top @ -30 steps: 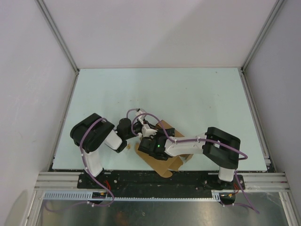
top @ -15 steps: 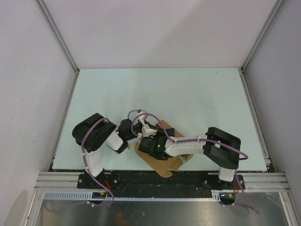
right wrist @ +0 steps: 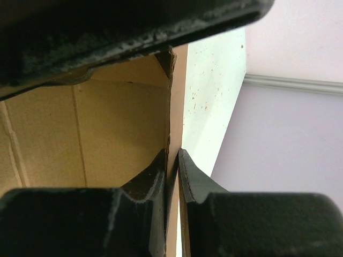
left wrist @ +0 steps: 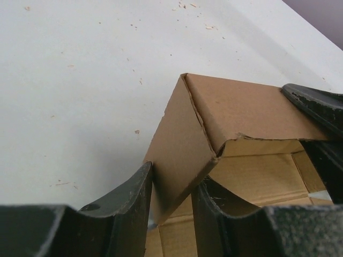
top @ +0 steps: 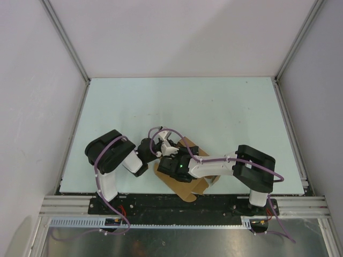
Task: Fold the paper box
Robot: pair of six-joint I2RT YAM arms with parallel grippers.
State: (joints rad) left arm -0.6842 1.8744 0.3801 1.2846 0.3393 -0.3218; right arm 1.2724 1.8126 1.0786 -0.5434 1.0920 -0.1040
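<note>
While the left gripper (left wrist: 172, 184) is closing on one raised flap of the paper box (left wrist: 241, 107), we are seeing the right gripper (right wrist: 172, 160) pinching a thin upright wall, box resting on the table (top: 225, 112).

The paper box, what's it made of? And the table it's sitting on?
The paper box looks like plain brown cardboard with a matte finish: its ragged edge is fibrous, and the inner face shows faint ribbing. The table looks like a smooth, hard, pale sheet with a dull sheen, maybe plastic or painted board. The pictures can't settle which.
</note>
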